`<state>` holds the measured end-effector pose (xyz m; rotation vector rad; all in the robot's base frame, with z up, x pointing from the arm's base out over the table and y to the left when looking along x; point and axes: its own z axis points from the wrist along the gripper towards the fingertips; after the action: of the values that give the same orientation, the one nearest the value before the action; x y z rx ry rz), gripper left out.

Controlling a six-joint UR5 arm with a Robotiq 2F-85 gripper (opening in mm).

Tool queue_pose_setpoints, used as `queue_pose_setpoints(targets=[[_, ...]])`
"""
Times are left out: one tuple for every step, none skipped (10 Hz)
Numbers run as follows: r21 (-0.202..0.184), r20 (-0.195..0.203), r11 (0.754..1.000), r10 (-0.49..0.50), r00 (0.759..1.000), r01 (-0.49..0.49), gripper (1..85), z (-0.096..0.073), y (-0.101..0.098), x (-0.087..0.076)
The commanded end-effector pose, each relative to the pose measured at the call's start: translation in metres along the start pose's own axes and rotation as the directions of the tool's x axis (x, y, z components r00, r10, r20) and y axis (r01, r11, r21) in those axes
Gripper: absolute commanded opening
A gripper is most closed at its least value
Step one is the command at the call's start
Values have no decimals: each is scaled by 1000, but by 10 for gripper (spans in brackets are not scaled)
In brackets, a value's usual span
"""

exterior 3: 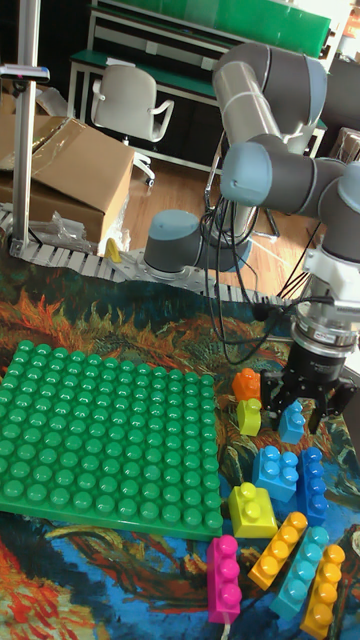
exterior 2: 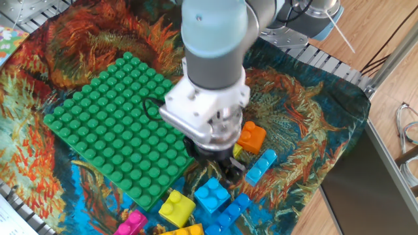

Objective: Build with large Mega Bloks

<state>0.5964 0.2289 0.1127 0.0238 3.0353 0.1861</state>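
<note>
My arm (exterior 3: 270, 170) reaching in from 12 o'clock, elbow folding high, forearm dropping near-vertical. Wrist (exterior 2: 214, 62) pointing straight down, pale flange beneath it. My gripper (exterior 3: 303, 411) hanging low, fingers (exterior 3: 321, 412) pointing toward 6 o'clock, jaws standing apart. In fixed view, gripper (exterior 2: 225, 163) mostly hiding under wrist body, only dark fingertips showing at 5 o'clock.
</note>
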Motion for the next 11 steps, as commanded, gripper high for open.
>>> queue_pose_setpoints(targets=[[-17,11,996,84,996,-84,560,15,36,-12],[-11,19,996,88,996,-88,557,15,35,-14],[-13,32,995,97,995,-97,547,14,34,-18],[-11,21,997,77,997,-77,537,14,34,-15],[-12,10,999,51,999,-51,537,14,35,-12],[-3,1,1000,28,1000,-28,540,14,33,-10],[-12,-5,1000,25,1000,-25,543,14,35,-8],[-4,-8,999,43,999,-43,547,19,41,-8],[17,-5,998,55,998,-55,547,27,44,-11],[26,-2,998,65,998,-64,543,32,47,-12],[15,0,998,69,998,-69,543,32,50,-12]])
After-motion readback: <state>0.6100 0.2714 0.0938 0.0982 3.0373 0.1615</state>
